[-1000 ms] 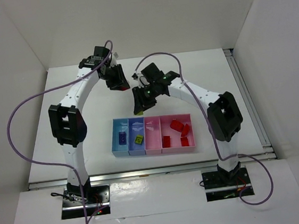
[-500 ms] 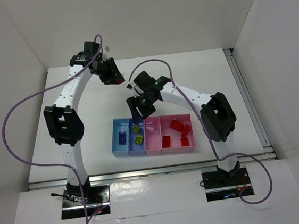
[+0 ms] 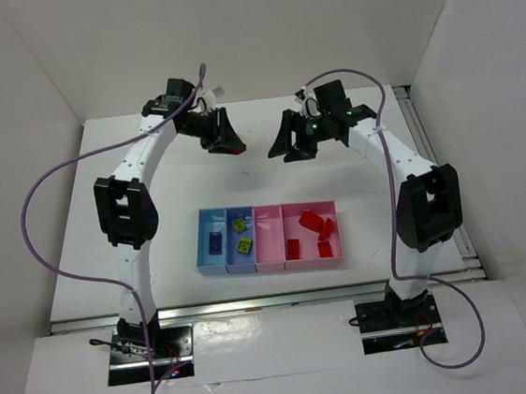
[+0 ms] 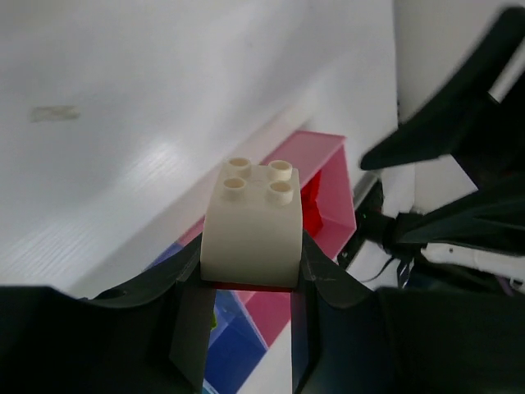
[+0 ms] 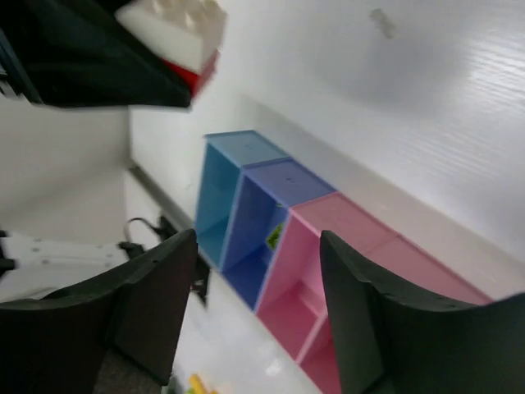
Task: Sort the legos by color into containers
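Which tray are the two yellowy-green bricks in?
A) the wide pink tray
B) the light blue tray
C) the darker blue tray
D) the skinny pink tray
C: both yellow-green bricks lie inside the darker blue tray, second from the left in the row.

A glossy white surface (image 3: 327,176) lies beneath the left gripper (image 3: 229,142), with plain white walls (image 3: 273,26) rising behind and beside it. Beyond the right gripper (image 3: 286,147), a metal rail (image 3: 433,174) edges the surface.
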{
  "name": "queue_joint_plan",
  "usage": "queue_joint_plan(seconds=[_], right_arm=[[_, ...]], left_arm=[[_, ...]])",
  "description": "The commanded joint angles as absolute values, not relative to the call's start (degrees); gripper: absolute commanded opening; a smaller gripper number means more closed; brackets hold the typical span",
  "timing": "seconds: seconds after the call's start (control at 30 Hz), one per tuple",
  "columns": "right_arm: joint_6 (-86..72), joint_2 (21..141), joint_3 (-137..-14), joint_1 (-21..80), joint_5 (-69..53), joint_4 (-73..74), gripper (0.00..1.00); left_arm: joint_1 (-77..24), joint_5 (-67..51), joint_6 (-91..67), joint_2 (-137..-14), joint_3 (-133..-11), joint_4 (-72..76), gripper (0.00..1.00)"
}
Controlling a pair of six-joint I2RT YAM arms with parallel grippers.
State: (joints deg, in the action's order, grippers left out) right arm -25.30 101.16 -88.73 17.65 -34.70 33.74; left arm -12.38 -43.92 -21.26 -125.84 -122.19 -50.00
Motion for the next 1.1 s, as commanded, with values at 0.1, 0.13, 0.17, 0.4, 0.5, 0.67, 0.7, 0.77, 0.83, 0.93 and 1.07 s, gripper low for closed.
queue_joint_plan(seconds=[0.1,0.13,0.17,0.4,0.5,0.67,0.7,0.77,0.83,0.93,1.07], right_arm=[[-32.78,104.84,-94.12,16.35,-48.6,28.64,0.77],[-32.78,105.38,-95.17,16.35,-48.6,28.65,0.77],[-33.39,105.38,-95.19,16.35,-48.6,27.96,0.77],[-39.73,105.38,-90.89,14.77,-51.15,18.55,0.76],[-39.73,104.06,-88.25,14.06,-51.76,15.57,0.72],[-33.85,103.54,-86.4,13.54,-56.42,12.57,0.66],[-30.62,103.54,-85.79,13.54,-56.95,12.57,0.7],[-28.92,102.49,-84.82,13.54,-57.65,11.35,0.74],[-28.39,101.78,-83.24,13.54,-59.85,9.24,0.74],[-28.39,101.78,-82.53,13.54,-61.34,6.86,0.67],[-28.39,101.78,-82.53,13.54,-62.57,5.63,0.56]], left_arm=[[-17.04,-57.47,-11.26,-123.14,-124.1,-47.29,0.0],[-17.75,-58.18,-9.68,-123.13,-123.49,-47.29,0.0],[-17.75,-59.14,-8.89,-123.13,-123.49,-47.29,0.0],[-19.34,-59.15,-6.15,-122.0,-122.44,-49.22,0.0],[-19.34,-59.67,-6.15,-121.47,-122.43,-49.22,0.0],[-19.34,-65.38,-6.15,-121.99,-123.48,-49.22,0.0],[-19.34,-69.22,-6.67,-122.51,-124.01,-49.22,0.0],[-19.34,-72.93,-7.21,-123.13,-124.01,-48.7,0.0],[-19.34,-77.07,-7.82,-123.66,-124.54,-48.69,0.0],[-19.34,-78.83,-8.35,-123.66,-123.4,-47.21,0.0],[-19.34,-78.84,-9.66,-123.66,-122.78,-46.67,0.0]])
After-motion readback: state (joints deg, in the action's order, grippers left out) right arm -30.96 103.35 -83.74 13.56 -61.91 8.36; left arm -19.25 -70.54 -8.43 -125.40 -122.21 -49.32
